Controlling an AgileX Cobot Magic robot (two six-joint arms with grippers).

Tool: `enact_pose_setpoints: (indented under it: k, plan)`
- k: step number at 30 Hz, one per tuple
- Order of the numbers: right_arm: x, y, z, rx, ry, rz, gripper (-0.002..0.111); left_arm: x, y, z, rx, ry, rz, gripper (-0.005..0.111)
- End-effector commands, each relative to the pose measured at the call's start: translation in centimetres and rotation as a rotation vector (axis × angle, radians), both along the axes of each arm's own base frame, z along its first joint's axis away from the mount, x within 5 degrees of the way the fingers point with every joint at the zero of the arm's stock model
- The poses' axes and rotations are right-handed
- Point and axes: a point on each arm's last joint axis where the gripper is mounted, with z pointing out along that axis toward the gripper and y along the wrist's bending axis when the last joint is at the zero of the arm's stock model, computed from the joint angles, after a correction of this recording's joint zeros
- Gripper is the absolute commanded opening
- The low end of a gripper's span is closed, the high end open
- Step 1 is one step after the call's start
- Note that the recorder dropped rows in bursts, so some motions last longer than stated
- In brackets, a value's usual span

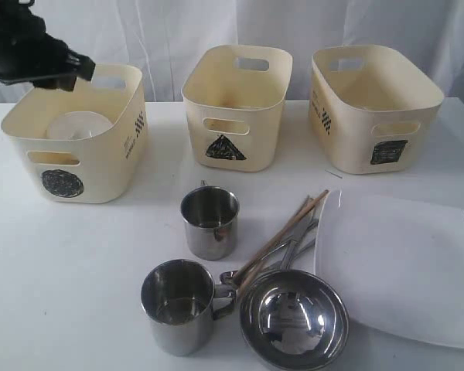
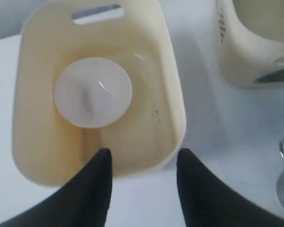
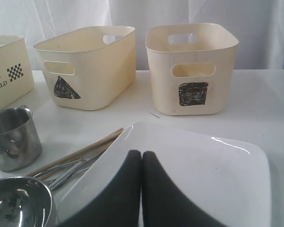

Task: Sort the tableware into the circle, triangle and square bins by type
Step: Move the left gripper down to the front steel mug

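Small white bowl (image 2: 93,92) inside circle bin (image 2: 173,113)

We note | two steel handled mugs (image 1: 209,222) (image 1: 176,305): polished, reflective metal | round steel bowl (image 1: 294,321): mirror-bright | thin brown chopsticks (image 1: 282,234): bare matt wood | large white rounded-square plate (image 1: 406,267): glossy, smooth | cream plastic bins (image 1: 100,158) (image 1: 233,116) (image 1: 356,127): smooth, satin | white bench (image 1: 77,263): matt

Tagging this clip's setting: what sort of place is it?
Probably a staged lab tabletop, not a kitchen: white table, white curtain behind, and three cream bins with hand-drawn shape marks.
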Motion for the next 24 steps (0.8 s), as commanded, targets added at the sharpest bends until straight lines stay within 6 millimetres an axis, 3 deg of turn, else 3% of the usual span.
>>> enact_pose_setpoints:
  k: [1, 7, 12, 17, 20, 24]
  plan:
    - [0.0, 0.0, 0.0, 0.004, -0.011, -0.007, 0.0, -3.7, -0.3, -2.1, -0.017, 0.087, -0.036, 0.048]
    - [0.0, 0.0, 0.0, 0.004, -0.011, -0.007, 0.0, -7.6, -1.4, -5.8, -0.02, 0.158, -0.119, 0.048]
    - [0.0, 0.0, 0.0, 0.004, -0.011, -0.007, 0.0, -9.9, -4.0, -8.6, -0.01, 0.207, -0.238, 0.048]
    - [0.0, 0.0, 0.0, 0.004, -0.011, -0.007, 0.0, -9.7, -5.2, -9.9, -0.013, 0.224, -0.265, 0.05]
    - [0.0, 0.0, 0.0, 0.004, -0.011, -0.007, 0.0, -9.8, -6.2, -10.4, -0.037, 0.243, -0.28, 0.065]
    - [0.0, 0.0, 0.0, 0.004, -0.011, -0.007, 0.0, -10.6, -7.0, -10.4, -0.044, 0.258, -0.311, 0.068]
